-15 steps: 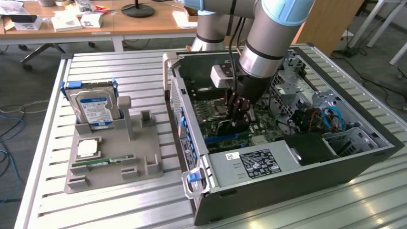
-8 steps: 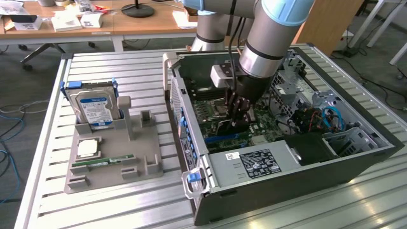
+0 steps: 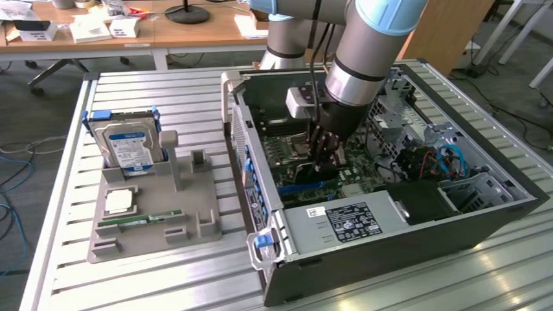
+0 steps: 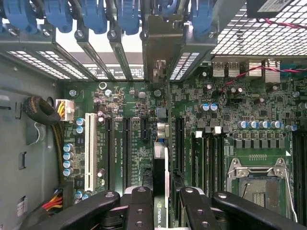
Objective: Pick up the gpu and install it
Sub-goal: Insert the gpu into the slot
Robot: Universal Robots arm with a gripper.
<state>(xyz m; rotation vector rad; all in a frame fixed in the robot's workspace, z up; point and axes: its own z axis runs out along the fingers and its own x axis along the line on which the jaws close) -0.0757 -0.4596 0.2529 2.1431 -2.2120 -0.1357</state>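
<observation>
**Station:** The open computer case (image 3: 389,240) lies on its side on the slatted metal tabletop (image 3: 173,278). The arm reaches down into it.

**End effector:** In the exterior view the end effector (image 3: 324,159) is inside the case, low over the motherboard (image 4: 124,100). Its black fingers (image 4: 139,208) are drawn in partway and clamp the gpu (image 4: 161,172) from both sides.

**Task item:** The gpu stands on edge directly between the fingers. It runs from them toward the rear slot openings, parallel to the black expansion slots. Its metal bracket end (image 4: 160,45) sits at the rear wall, under the row of blue retaining clips (image 4: 93,14). The card lies between the white slot (image 4: 89,151) and the processor socket (image 4: 256,177), well apart from both. Whether its lower edge is seated in a slot cannot be told.

**Other items:** A grey parts holder (image 3: 151,240) rests on the tabletop at the exterior view's left, beside the case. It carries an upright hard drive (image 3: 128,148) and a green RAM stick (image 3: 142,220).
</observation>
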